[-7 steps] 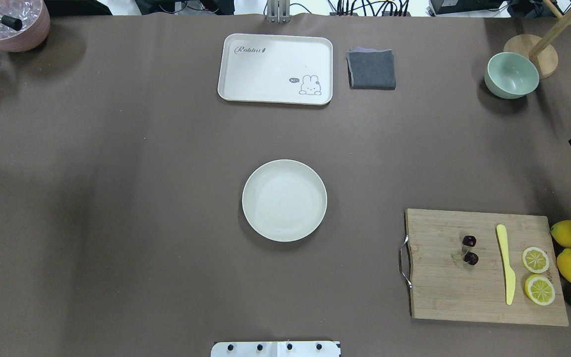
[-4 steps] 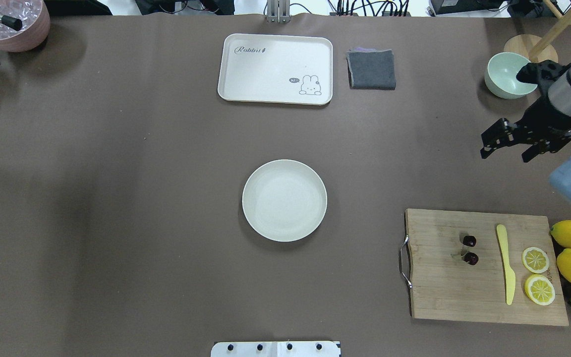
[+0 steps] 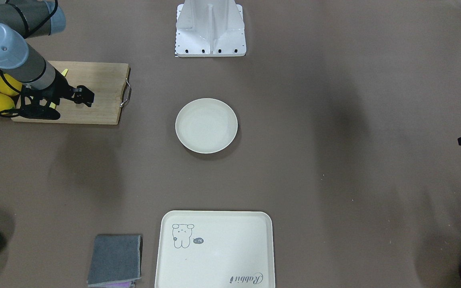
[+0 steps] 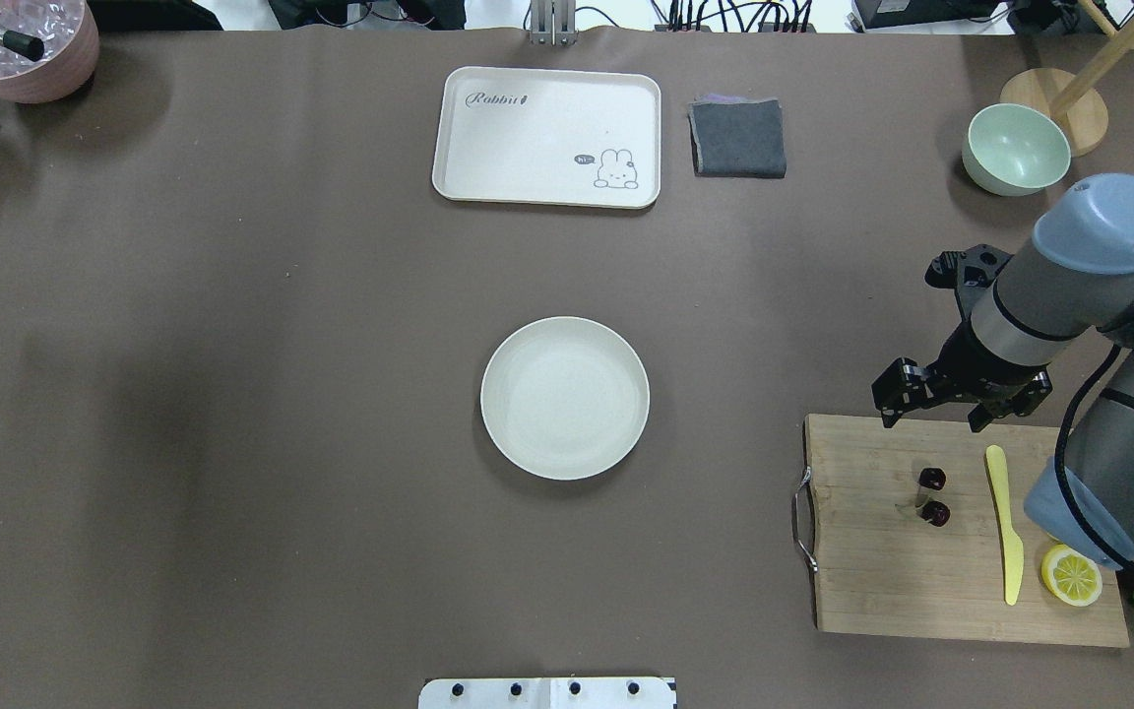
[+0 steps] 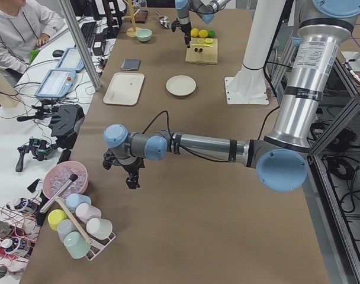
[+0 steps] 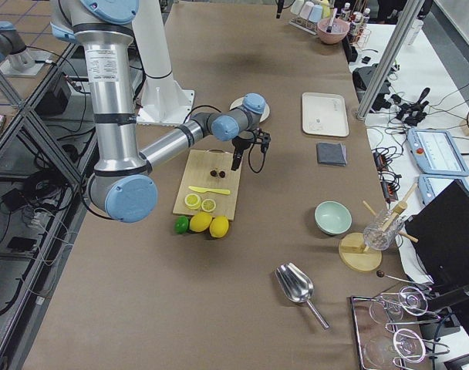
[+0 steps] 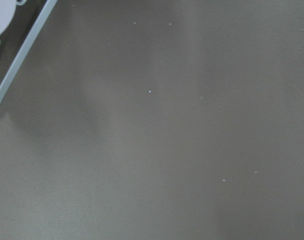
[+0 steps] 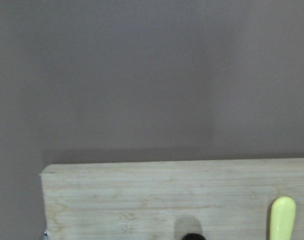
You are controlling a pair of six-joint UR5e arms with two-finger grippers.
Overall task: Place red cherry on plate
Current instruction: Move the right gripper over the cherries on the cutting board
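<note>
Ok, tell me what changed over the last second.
The right gripper swung in from the table's right edge toward the robot and now hangs open over the cutting board's far edge, short of the red cherry. It grasped nothing. Cherry, plate and knife stayed put.

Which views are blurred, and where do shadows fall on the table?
Left wrist view: soft, nearly featureless table with faint shadow bands. Right wrist view: mildly blurred; the red cherry is cut off at the bottom edge. Overhead view: sharp; thin shadow under the plate.
</note>
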